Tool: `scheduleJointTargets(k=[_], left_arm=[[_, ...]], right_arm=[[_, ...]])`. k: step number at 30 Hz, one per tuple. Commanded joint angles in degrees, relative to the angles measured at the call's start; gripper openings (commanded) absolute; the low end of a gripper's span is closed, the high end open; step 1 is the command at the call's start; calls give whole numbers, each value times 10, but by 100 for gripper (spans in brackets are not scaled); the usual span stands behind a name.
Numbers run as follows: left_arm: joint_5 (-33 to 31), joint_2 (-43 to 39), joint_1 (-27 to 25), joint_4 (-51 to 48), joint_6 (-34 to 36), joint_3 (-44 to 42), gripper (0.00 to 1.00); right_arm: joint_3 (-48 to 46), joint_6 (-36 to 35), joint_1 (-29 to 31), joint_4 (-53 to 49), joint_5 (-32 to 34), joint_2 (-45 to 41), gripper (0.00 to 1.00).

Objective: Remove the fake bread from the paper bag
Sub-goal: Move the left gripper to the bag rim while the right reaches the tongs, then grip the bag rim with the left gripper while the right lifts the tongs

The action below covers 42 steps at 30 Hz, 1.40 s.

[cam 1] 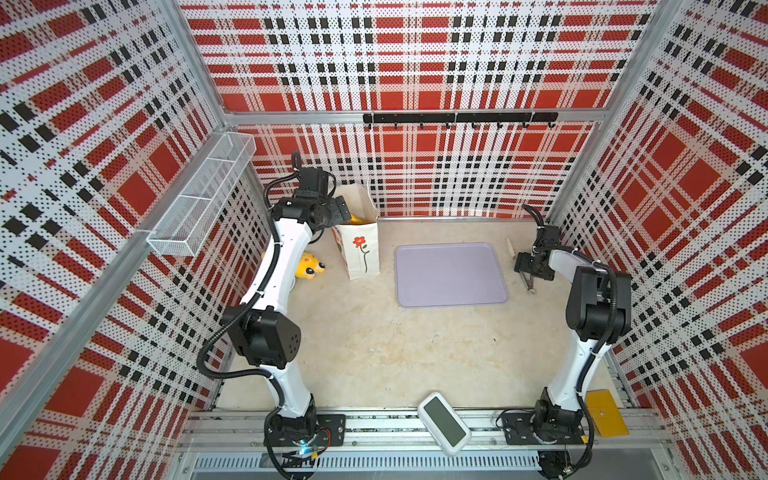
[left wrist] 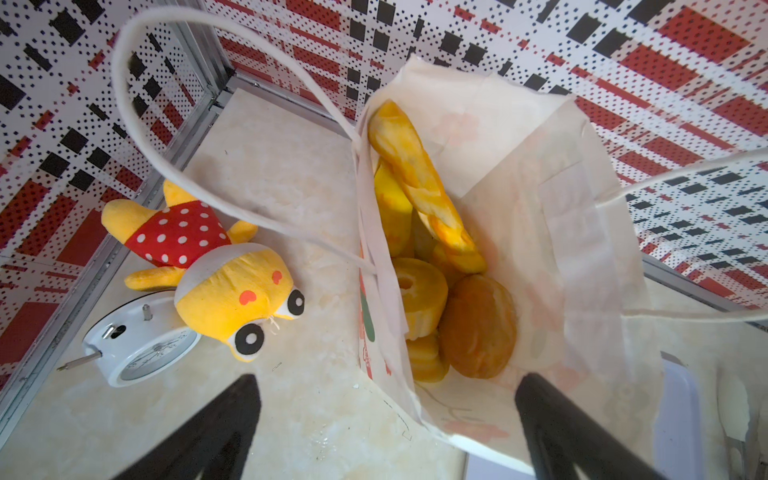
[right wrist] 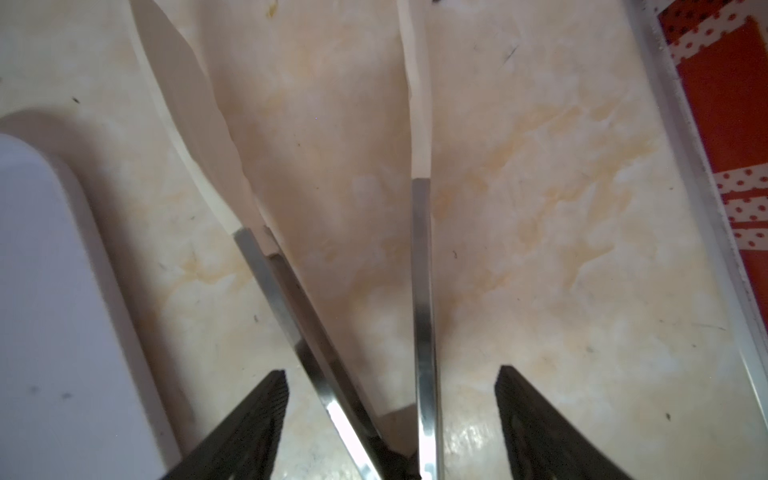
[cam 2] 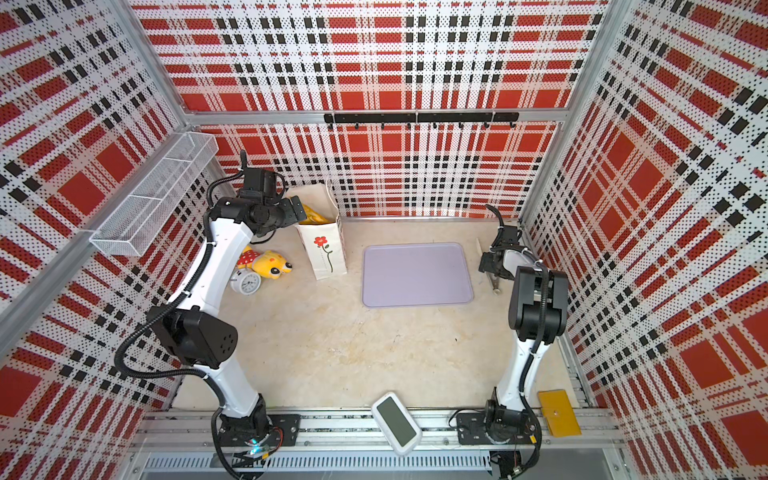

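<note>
Top views, bag: the tall white paper bag [cam 1: 360, 253] with a red flower on its side stands upright at the back left of the beige table [cam 1: 395, 353], near the flat lilac plastic tray [cam 1: 451, 274].
Top views, my arms: my left claw [cam 1: 341, 209] hovers at the bag's open mouth, and my right claw [cam 1: 524, 266] sits low, just right of the tray.
Left wrist, claw: my left claw [left wrist: 390, 380] is released, fingers spread wide and holding nothing. One finger is over the table, the other over the bag's opening.
Left wrist, fake bread: the glossy golden fake bread [left wrist: 419, 291] is all down inside the bag. I see a twisted stick [left wrist: 415, 174] leaning on the wall, with a ring-shaped cake and a round brown bun [left wrist: 478, 328] below it.
Left wrist, beside the bag: a yellow plush toy [left wrist: 232, 291] in a red polka-dot dress lies against a round white alarm clock [left wrist: 141, 349].
Right wrist, claw: my right claw [right wrist: 390, 376] is released, one finger on either side of the metal tongs [right wrist: 422, 291] with white tips. Neither finger touches them.
</note>
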Motion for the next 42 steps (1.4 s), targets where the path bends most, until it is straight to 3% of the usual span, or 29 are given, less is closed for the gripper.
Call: scheduleJointTargets(k=[1,7,19,24,31,42], left_arm=[[4,-18,-6,8,7,3,100],[3,-20,-9,8,11,-5,100],[3,-17,-10,6,27,-8,100],[12,-11,-22,11,65,-5,100],[-5,-16,-55,13,116,-5,100],[50,-43,-33,23,104,-42,100]], right_arm=[[17,-15,-1,1,-21,12,78],[4,-23,2,-11,-24,21,75],[-2,-48,20,-20,14,15,49],[-46,-57,33,16,36,-19,47],[-78,-30,35,1,-1,-102,34],[-59,-9,34,-130,-89,-212,37]])
